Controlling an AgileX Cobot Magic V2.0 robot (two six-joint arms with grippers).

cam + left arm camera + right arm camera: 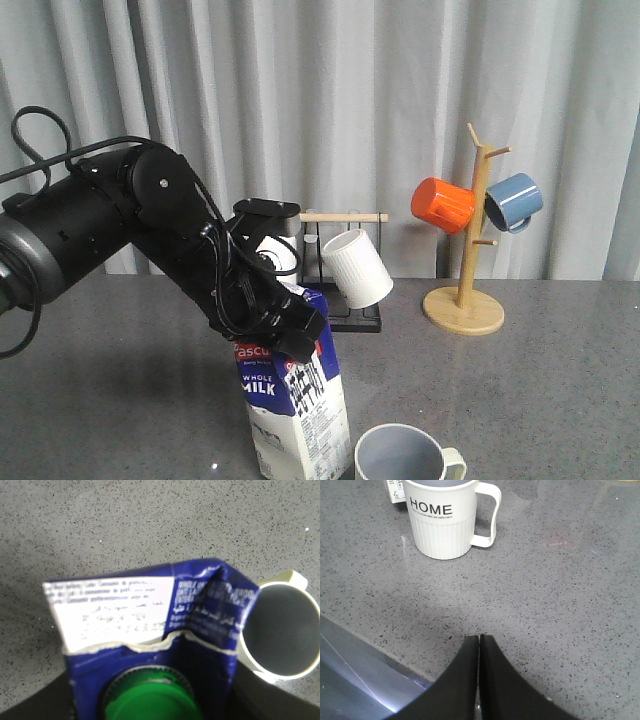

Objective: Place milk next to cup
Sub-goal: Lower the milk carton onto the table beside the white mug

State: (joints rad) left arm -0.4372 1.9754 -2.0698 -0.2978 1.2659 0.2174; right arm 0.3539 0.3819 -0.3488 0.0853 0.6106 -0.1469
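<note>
One creased gable-top milk (296, 400) carton beside ribbed cream cup (405, 455)

Below my wrist I see the milk (150, 630) with its green cap (150, 702), the cup (282, 630) just beside it on the speckled grey worktop (100, 530).

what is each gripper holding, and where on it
The left gripper holds the milk by its gable top, near the green cap. The right gripper is shut and holds nothing.
</note>
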